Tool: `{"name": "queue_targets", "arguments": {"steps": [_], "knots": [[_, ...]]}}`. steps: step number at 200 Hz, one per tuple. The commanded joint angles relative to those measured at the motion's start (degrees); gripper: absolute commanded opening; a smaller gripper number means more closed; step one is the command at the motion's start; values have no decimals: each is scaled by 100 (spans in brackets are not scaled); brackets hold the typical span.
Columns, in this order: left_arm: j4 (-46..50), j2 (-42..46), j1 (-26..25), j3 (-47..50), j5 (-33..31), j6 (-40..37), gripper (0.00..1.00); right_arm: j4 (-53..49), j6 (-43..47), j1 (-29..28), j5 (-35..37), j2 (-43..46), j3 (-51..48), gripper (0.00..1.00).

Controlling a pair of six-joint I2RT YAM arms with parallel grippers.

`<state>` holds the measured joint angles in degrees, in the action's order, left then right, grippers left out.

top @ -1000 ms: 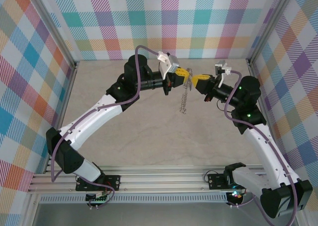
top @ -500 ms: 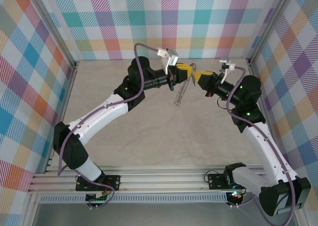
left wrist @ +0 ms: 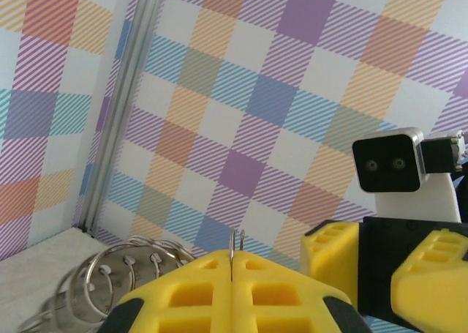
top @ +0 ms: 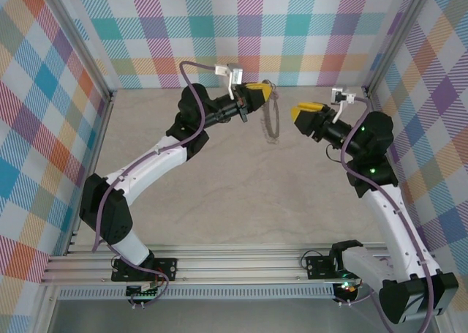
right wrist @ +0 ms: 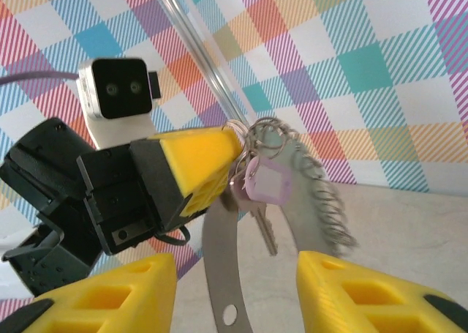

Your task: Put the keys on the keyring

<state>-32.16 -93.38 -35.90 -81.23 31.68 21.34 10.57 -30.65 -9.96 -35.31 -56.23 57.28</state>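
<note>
The keyring (right wrist: 219,267) is a thin band of smooth grey metal with a dull sheen, fringed with shiny silvery wire loops. The key (right wrist: 268,183) has a smooth, pale lilac plastic head and a dull grey metal blade. The left gripper (left wrist: 231,274) has 2 matt yellow plastic fingers. The table (top: 241,194) looks matt and stone-like.

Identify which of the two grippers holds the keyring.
The left gripper: it is shut on the keyring, whereas the right gripper stands open, apart from it.
</note>
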Motion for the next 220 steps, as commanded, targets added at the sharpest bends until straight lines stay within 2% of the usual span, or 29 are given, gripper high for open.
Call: {"name": "queue_targets", "arguments": {"steps": [1, 28, 88, 121, 172, 220], "knots": [[-876, -4, 97, 91, 267, 422, 0, 494, -309, 51, 81, -250, 328, 51], [-1218, -56, 195, 202, 336, 824, 0, 1012, -602, 64, 47, -693, 598, 57], [-2117, -282, 456, 336, 637, 1866, 0, 2715, -1782, 100, -472, -1820, 1016, 62], [-2208, -329, 496, 317, 725, 2009, 0, 3457, -2433, 53, -534, -2188, 1049, 62], [-2212, -311, 509, 345, 741, 2037, 0, 3349, -2301, -305, -420, -2112, 937, 56], [-2181, -286, 507, 362, 743, 1982, 0, 2964, -2030, -662, -353, -2112, 970, 56]]}}
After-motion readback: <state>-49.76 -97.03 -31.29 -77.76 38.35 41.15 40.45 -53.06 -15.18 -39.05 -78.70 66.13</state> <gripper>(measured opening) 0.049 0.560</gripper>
